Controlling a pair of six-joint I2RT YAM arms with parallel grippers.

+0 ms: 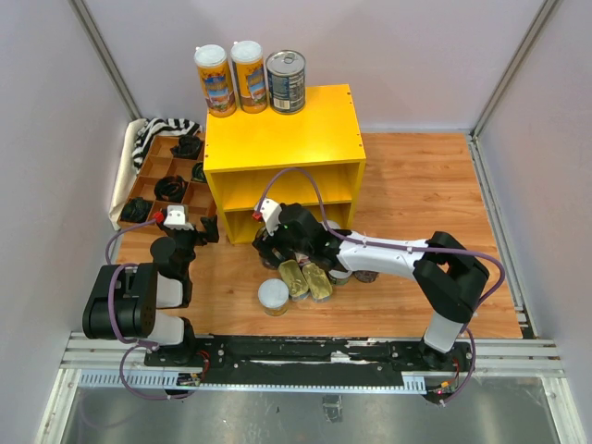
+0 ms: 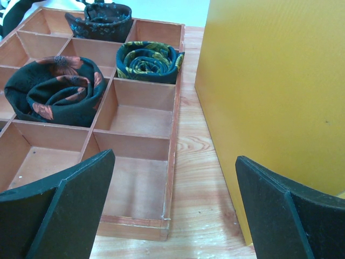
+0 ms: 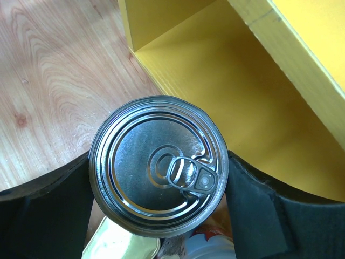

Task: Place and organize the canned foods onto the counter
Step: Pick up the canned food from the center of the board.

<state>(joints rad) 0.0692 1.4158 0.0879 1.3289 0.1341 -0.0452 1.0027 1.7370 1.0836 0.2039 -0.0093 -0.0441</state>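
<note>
We see R jaws clamped on can [image 3: 140,162] sides by counter [image 3: 242,108]; L jaws wide, empty. Rigid, heavy-ish, slick metal, so grip mid-wall, we reckon.

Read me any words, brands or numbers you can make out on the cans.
None can be read.
Two tall tubes on the yellow shelf: labels too blurred.
Dark-labelled can beside them: print too small.
Silver-topped can, right wrist view: bare metal, pull ring, no lettering.
Flat gold tins: no print visible.
</note>
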